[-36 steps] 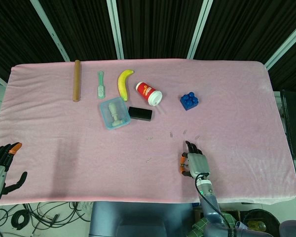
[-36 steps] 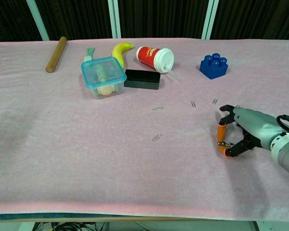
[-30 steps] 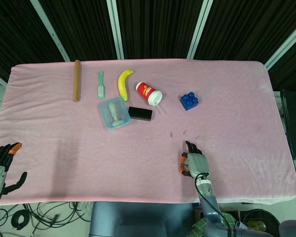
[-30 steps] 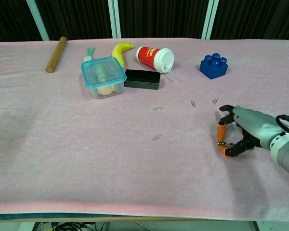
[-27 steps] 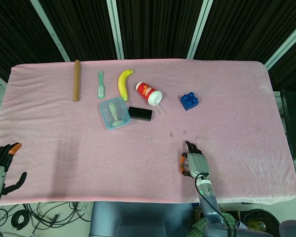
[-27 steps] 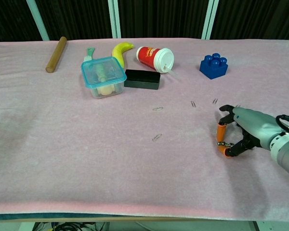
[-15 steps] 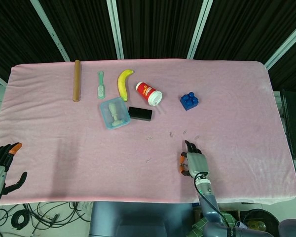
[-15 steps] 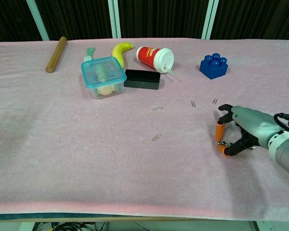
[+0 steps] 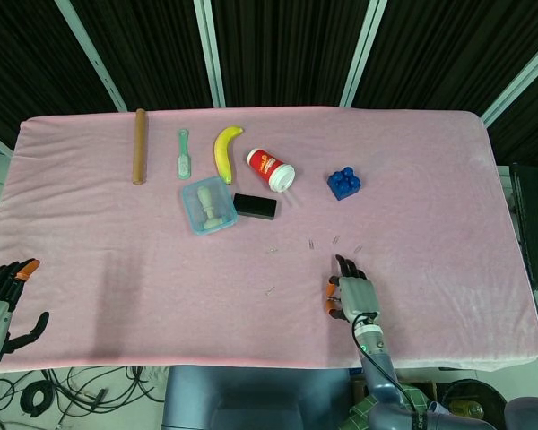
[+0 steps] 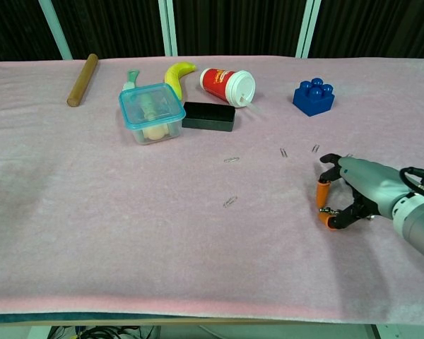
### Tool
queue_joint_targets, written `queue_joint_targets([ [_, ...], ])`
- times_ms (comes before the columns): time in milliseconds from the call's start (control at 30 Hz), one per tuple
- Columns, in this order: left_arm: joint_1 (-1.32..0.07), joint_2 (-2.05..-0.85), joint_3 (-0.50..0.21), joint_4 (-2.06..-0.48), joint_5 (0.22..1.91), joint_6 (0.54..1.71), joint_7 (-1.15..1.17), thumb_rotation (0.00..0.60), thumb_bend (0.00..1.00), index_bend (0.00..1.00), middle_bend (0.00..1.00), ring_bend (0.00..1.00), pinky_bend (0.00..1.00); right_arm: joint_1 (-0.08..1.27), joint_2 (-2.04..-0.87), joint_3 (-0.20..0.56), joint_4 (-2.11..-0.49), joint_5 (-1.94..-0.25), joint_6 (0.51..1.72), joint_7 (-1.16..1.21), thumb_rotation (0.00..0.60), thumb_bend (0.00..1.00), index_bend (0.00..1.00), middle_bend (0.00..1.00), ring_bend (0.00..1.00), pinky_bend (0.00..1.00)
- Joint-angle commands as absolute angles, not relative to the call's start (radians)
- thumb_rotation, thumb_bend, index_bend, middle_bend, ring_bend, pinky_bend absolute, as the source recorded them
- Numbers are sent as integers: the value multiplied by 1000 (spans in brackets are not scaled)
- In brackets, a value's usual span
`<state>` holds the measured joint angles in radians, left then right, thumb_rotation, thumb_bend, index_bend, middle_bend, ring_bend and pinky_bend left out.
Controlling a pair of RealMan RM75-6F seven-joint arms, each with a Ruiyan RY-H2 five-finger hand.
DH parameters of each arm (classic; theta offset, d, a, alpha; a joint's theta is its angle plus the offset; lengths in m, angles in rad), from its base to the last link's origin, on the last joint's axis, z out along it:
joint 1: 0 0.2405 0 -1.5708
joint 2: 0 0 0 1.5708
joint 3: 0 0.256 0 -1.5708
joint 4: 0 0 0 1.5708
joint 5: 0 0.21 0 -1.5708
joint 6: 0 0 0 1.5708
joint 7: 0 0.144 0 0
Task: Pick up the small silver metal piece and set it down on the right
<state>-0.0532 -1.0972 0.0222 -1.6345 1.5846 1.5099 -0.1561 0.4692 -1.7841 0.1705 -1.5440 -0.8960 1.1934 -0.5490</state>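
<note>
Table point(image 9: 448, 170) draped in a pink cloth, its surface slightly wrinkled. Behind it, dark pleated curtains point(image 9: 287, 49) split by pale slanted frame bars point(image 9: 208, 54). Grey floor below the near edge, with tangled black cables point(image 9: 72, 385) at the left. Even overhead light, soft shadows.

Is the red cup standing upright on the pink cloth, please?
No, the red cup lies on its side beside the banana, its white lid facing right toward the blue block.
</note>
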Motion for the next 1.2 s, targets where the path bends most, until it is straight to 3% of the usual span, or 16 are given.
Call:
queue_joint_targets([
  [33, -53, -1098, 22, -1635, 1584, 1510, -154, 600, 390, 67, 65, 0, 0, 469, -1781, 171, -1545, -894, 1195, -550, 600, 286, 552, 0, 0, 169],
  [1200, -53, -1096, 23, -1636, 1583, 1507, -154, 600, 390, 69, 65, 0, 0, 476, -1730, 173, -1617, -878, 1179, -544, 600, 332, 575, 0, 0, 169],
])
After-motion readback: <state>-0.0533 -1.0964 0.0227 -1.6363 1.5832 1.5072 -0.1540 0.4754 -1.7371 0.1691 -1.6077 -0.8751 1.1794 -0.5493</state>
